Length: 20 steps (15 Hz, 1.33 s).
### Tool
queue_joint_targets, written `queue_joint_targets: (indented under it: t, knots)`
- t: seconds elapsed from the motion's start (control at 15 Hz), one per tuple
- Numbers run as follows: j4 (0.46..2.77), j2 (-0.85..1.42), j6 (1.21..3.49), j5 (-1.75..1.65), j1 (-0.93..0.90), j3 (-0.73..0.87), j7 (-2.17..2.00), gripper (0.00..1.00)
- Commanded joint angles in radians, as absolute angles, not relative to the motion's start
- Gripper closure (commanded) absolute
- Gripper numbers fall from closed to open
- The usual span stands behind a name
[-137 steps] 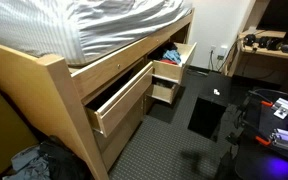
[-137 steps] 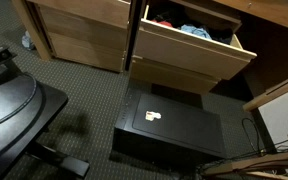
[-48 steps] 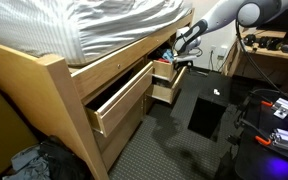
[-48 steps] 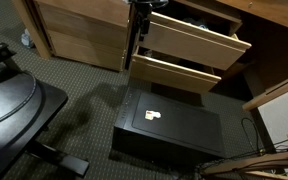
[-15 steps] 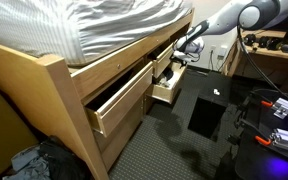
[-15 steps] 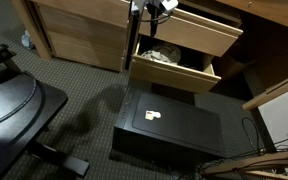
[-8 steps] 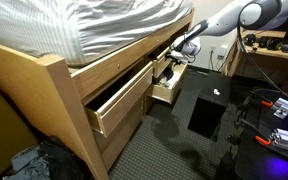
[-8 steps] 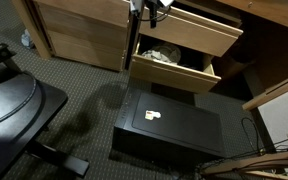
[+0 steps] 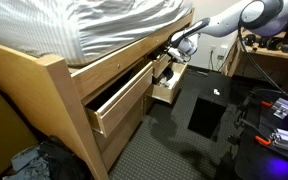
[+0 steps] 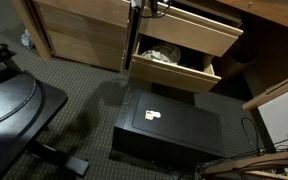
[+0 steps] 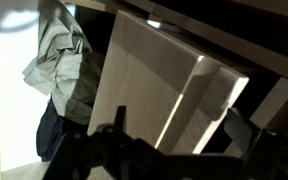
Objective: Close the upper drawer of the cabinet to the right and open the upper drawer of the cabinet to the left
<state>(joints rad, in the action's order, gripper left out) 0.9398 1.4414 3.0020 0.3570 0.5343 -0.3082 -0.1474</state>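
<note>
**Q:** Where was the upper drawer?

**A:** In the right cabinet under the bed, above the lower drawer, which stood out with clothes inside. The hand hung at its front, fingers spread, gripping nothing.

**Q:** How would it handle?

**A:** Probably as a stiff wooden box, weighted by its contents. A flat push at mid-front should slide it square. The left drawer showed no handle, so a pull at its edge seemed likeliest.
</note>
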Motion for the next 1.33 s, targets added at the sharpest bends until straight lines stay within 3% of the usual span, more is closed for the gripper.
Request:
queue_joint_targets:
  t: [0.0, 0.33, 0.4, 0.87, 1.13, 1.27]
  knots:
    - [0.963, 1.416, 2.974, 0.354, 0.505, -0.227, -0.210, 0.00]
    - [0.982, 1.348, 2.736, 0.309, 0.434, 0.009, -0.412, 0.00]
    - [0.941, 1.400, 2.794, 0.325, 0.465, -0.074, -0.321, 0.00]
    - [0.917, 1.393, 2.723, 0.315, 0.437, -0.004, -0.395, 0.00]
    - [0.660, 1.543, 2.605, 0.284, 0.371, 0.007, -0.455, 0.00]
    - [0.750, 1.481, 2.682, 0.293, 0.325, 0.005, -0.414, 0.00]
